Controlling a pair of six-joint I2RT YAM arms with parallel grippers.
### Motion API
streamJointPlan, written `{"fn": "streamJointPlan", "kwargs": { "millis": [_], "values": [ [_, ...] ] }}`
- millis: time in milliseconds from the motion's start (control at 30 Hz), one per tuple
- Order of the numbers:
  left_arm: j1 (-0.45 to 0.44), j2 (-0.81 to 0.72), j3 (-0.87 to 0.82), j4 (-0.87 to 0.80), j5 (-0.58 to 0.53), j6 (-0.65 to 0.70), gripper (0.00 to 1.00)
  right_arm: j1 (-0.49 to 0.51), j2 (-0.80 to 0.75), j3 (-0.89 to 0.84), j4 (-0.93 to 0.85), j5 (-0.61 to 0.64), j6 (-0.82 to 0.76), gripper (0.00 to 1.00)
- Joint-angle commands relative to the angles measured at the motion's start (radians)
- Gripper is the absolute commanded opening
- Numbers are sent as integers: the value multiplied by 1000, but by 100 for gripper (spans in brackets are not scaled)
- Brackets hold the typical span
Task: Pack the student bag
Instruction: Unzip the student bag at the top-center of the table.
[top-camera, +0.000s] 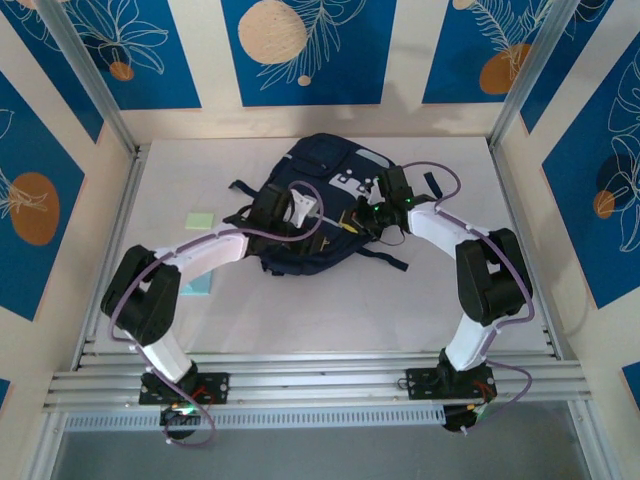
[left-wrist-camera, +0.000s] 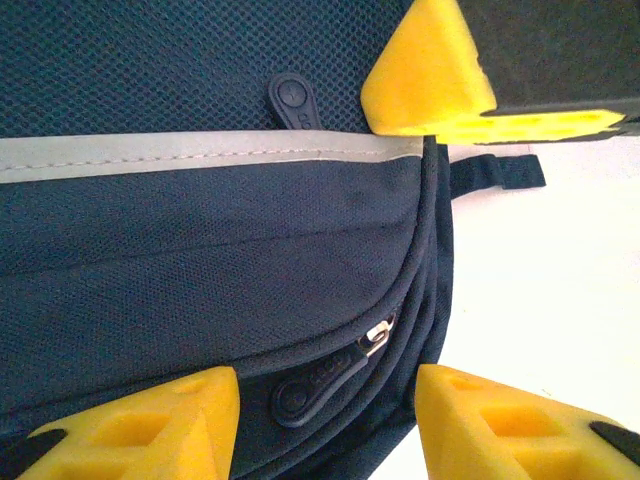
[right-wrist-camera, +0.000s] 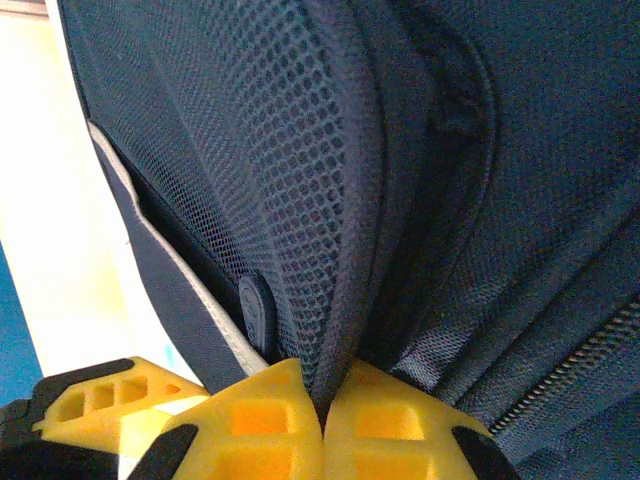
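The student bag (top-camera: 320, 190), dark navy with white patches, lies in the middle of the table. My left gripper (top-camera: 314, 238) hovers over its front pocket. In the left wrist view the left gripper (left-wrist-camera: 330, 425) is open, with a black rubber zipper pull (left-wrist-camera: 320, 385) between its yellow fingers (left-wrist-camera: 150, 420) and nothing held. A pale stripe (left-wrist-camera: 200, 152) crosses the fabric above. My right gripper (top-camera: 358, 222) meets the bag from the right. In the right wrist view the right gripper (right-wrist-camera: 325, 415) is shut on a padded seam (right-wrist-camera: 350, 250) of the bag, lifting the mesh fabric.
A pale green pad (top-camera: 202, 220) lies left of the bag, and a light blue flat item (top-camera: 195, 288) shows under the left arm. A black strap (top-camera: 385, 258) trails from the bag's near side. Patterned walls and aluminium posts close in the table.
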Motion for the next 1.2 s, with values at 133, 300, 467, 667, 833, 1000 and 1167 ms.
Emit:
{"fn": "streamJointPlan", "kwargs": {
  "millis": [133,300,467,667,833,1000,1167],
  "values": [
    [-16,72,64,-70,39,8,49,-6,-29,43,45,-74,7,0],
    [-16,52,36,-91,14,-36,49,-21,-32,43,52,-68,11,0],
    [-22,48,20,-58,29,-84,50,-19,-31,45,60,-67,12,0],
    [-40,86,90,-83,36,-104,51,-22,-30,39,60,-52,9,0],
    [-54,44,64,-135,-18,-132,52,-27,-29,28,69,-41,12,0],
    [-53,12,8,-96,-43,-183,53,-26,-26,34,73,-44,10,0],
    [-54,56,55,-75,-39,-172,53,-21,-30,30,83,-52,9,0]
  ]
}}
